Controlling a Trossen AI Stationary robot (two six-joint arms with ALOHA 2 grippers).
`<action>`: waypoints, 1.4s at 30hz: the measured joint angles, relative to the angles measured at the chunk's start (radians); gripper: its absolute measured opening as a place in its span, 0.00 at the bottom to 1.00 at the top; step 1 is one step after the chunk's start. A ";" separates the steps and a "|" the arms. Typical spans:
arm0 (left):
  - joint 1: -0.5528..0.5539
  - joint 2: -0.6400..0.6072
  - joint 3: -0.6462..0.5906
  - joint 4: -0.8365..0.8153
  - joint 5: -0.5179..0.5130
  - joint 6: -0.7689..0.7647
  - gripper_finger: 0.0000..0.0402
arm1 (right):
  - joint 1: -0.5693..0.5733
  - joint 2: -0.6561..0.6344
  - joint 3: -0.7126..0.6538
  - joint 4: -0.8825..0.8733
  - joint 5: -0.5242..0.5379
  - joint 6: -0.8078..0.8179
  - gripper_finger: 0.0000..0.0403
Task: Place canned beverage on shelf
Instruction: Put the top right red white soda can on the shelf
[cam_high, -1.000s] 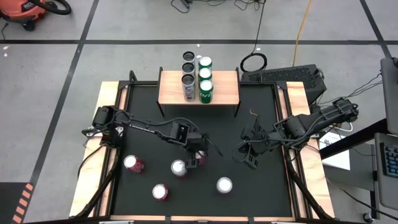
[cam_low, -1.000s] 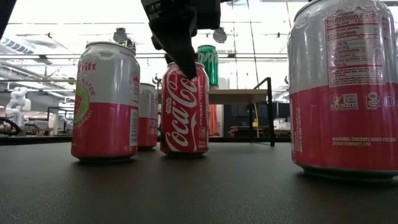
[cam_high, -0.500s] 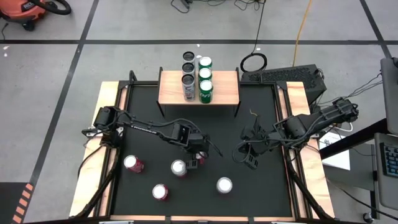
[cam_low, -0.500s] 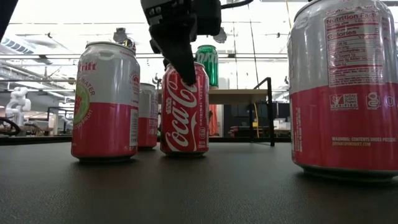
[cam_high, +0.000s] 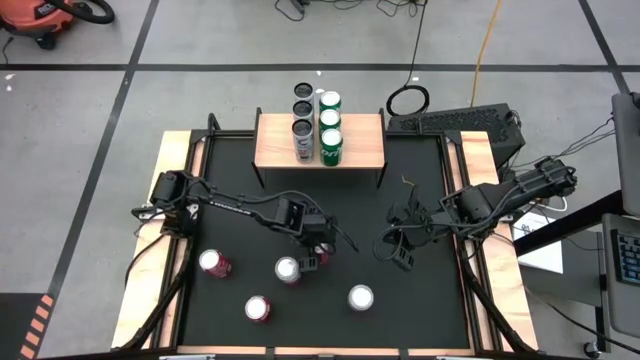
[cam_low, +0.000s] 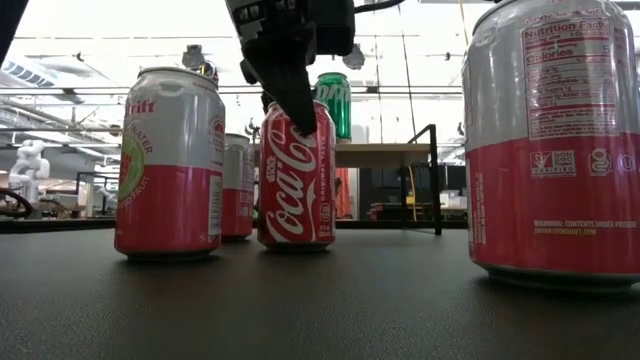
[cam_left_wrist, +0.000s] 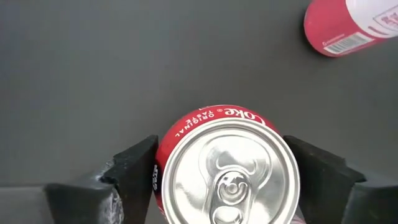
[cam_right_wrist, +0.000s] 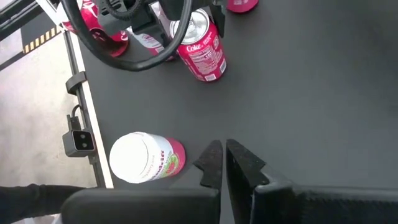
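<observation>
A red cola can (cam_left_wrist: 224, 171) stands upright on the black counter (cam_high: 420, 310), near the middle and slightly to the left. It is straddled from above by the left tool (cam_high: 322, 247), one finger (cam_left_wrist: 134, 165) on each side of the can's rim. In the left wrist view the fingers are seen right beside the can wall; whether they touch it cannot be told, so a grip is not confirmed. In the low view a dark finger is seen hanging in front of the can's upper part, with the can's base on the counter.

The shelf (cam_high: 365, 150), a light-wood board on thin black legs, stands at the far edge of the counter, well apart from the cola can. Six cans are already set on it in two rows running near to far: three dark ones (cam_high: 302, 110) on the left and three green ones (cam_high: 330, 125) on the right.

Four other cans, pink-and-white or red, are spread over the near part of the counter: one (cam_high: 213, 263) to the left, one (cam_high: 287, 269) just beside the cola can, one (cam_high: 258, 308) nearest the front edge and one (cam_high: 360, 297) to the right.

The right tool (cam_high: 400, 250) is held low over the counter right of centre, apart from every can, with its fingers (cam_right_wrist: 239, 158) pressed together and nothing between them.
</observation>
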 joint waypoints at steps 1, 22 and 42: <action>0.000 -0.003 0.000 -0.008 0.004 0.000 0.74 | 0.000 0.000 0.000 0.000 0.000 0.000 0.00; 0.010 -0.037 0.248 -0.227 0.018 -0.077 0.73 | 0.003 0.011 0.000 0.153 0.101 -0.011 0.00; 0.012 -0.041 0.690 -0.397 0.016 -0.081 0.73 | 0.024 0.071 -0.069 0.474 0.049 0.027 0.60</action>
